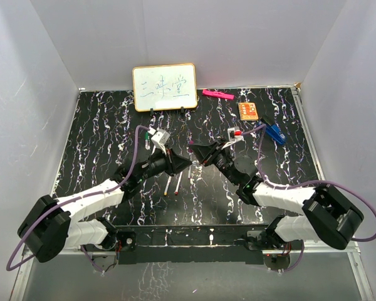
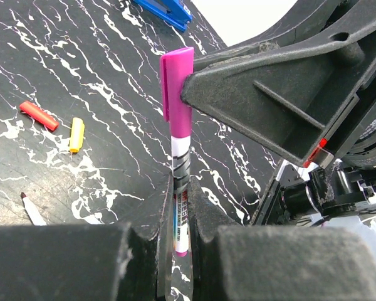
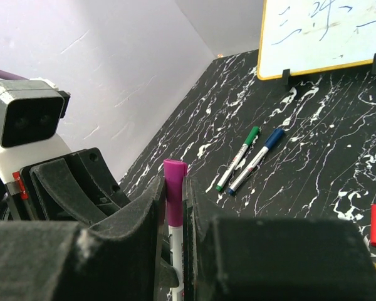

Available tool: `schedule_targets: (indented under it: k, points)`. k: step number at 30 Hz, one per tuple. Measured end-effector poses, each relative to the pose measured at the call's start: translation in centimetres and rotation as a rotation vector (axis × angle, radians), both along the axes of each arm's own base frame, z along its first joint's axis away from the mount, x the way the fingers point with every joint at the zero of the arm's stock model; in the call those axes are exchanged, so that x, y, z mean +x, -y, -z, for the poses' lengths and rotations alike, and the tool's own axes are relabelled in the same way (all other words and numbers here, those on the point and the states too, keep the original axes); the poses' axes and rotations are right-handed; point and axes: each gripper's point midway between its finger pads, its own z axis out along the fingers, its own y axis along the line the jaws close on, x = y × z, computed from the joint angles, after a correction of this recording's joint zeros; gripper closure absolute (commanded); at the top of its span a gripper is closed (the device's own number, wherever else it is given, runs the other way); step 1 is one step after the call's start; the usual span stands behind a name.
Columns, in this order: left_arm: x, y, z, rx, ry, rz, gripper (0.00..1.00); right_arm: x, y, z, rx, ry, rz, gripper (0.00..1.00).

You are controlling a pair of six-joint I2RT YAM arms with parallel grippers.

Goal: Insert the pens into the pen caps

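A white-barrelled pen with a purple pen cap on its end hangs above the table between my two grippers. My left gripper is shut on the barrel. My right gripper is shut on the purple cap, and its black fingers press the cap from the right. From above, the left gripper and right gripper meet at mid-table. A red cap and a yellow cap lie loose. Two uncapped pens lie near the left arm.
A green-capped pen and a blue-capped pen lie side by side toward the small whiteboard. At the back right lie a pink bar, an orange card and a blue clip. White walls enclose the table.
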Motion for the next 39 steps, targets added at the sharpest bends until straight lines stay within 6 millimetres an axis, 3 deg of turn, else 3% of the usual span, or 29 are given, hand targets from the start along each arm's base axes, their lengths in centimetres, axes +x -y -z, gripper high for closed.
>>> schedule_targets:
  k: [7, 22, 39]
  points:
    - [0.0, -0.3, 0.0, -0.032, 0.021, -0.025, 1.00, -0.2, -1.1, 0.1, 0.005, 0.025, -0.064, 1.00]
    - [0.0, -1.9, -2.3, -0.070, 0.133, -0.091, 1.00, -0.8, -2.6, -1.8, 0.053, 0.105, -0.154, 1.00]
    - [0.8, -2.6, -1.3, -0.013, 0.152, -0.126, 1.00, 0.1, -2.9, -0.1, 0.000, 0.058, -0.114, 1.00]
